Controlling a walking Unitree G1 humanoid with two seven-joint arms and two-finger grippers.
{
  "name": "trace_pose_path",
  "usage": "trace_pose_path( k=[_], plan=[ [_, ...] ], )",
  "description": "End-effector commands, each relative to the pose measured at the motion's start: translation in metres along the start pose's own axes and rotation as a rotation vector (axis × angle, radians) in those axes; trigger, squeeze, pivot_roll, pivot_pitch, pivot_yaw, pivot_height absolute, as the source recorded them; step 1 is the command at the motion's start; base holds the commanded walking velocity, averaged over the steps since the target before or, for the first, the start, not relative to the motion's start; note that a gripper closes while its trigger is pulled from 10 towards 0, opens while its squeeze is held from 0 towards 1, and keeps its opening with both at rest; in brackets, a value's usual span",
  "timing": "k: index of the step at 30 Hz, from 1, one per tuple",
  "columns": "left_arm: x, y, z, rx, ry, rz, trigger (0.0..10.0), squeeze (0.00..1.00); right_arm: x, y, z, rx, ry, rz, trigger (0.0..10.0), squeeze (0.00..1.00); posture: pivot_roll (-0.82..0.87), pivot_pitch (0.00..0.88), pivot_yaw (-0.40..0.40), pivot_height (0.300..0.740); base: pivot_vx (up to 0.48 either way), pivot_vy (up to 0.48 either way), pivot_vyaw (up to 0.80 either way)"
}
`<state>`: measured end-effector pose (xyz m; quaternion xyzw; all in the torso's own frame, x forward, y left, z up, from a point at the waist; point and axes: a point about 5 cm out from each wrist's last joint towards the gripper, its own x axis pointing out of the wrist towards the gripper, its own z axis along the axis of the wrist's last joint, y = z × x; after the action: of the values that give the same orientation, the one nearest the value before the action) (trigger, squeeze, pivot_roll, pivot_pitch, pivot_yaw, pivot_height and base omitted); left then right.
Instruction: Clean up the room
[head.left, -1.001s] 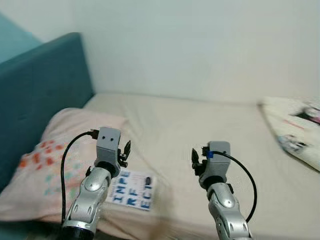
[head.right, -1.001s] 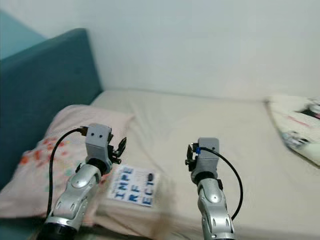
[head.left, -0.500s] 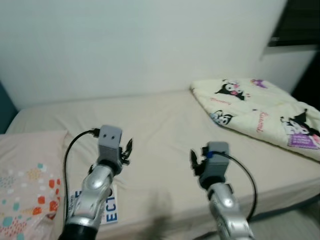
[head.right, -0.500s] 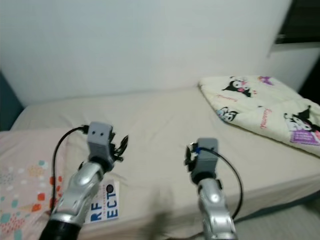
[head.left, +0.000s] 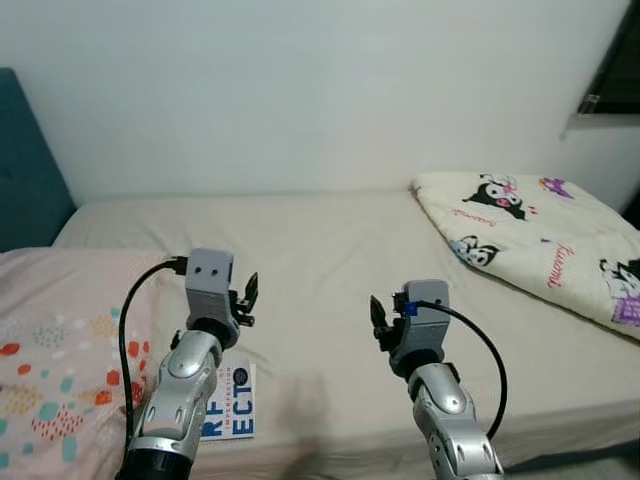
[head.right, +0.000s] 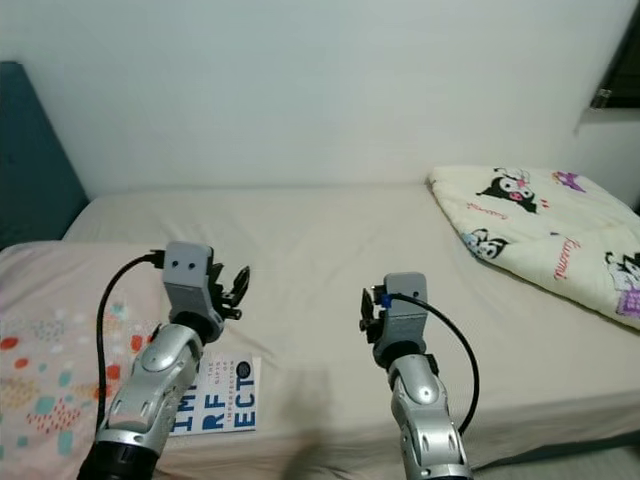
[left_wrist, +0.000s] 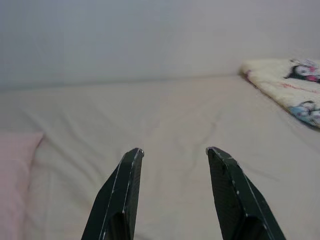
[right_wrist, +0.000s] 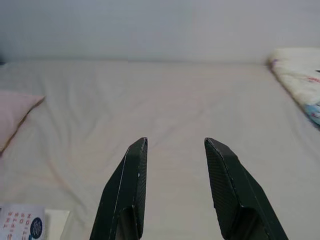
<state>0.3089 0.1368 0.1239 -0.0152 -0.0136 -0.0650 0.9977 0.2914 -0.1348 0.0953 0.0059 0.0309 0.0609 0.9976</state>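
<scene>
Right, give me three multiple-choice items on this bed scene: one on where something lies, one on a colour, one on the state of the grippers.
1. Where does the book lie?
A. On the folded blanket
B. On the sheet beside the pillow, near the bed's front edge
C. On the floor

2. What colour is the headboard?
A. Teal
B. Red
C. White

3. How do the grippers stand?
A. Both open and empty
B. Left shut on the book
C. Right shut on the blanket

Answers:
1. B: the book rests flat on the sheet next to the pink pillow, under the left arm.
2. A: the panel at the bed's left end is dark teal.
3. A: the left gripper and right gripper each show two spread fingers with only bare sheet between them; the cartoon-print blanket lies apart on the right.
</scene>
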Motion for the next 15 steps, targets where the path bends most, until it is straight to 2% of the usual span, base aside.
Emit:
trace_pose_path(
  k=[1,11,15],
  plan=[
    [-0.0009,-0.0069,-0.0026,-0.01,0.015,-0.013,10.0,0.0,-0.0002,-0.0057,-0.0016,0.002,0.013,-0.011,10.0,0.0,-0.01,0.0,-0.049,0.74,0.0,-0.48,0.0],
    [-0.0009,-0.0076,-0.0032,-0.012,0.018,-0.015,10.0,0.0,-0.0008,-0.0063,-0.0022,0.002,0.019,-0.01,10.0,0.0,-0.01,0.0,-0.05,0.74,0.0,-0.48,0.0],
    [-0.0014,-0.0065,-0.0033,-0.013,0.021,-0.01,10.0,0.0,0.0001,-0.0057,-0.0012,-0.029,0.017,-0.004,10.0,0.0,-0.01,0.0,-0.05,0.74,0.0,-0.48,0.0]
  ],
)
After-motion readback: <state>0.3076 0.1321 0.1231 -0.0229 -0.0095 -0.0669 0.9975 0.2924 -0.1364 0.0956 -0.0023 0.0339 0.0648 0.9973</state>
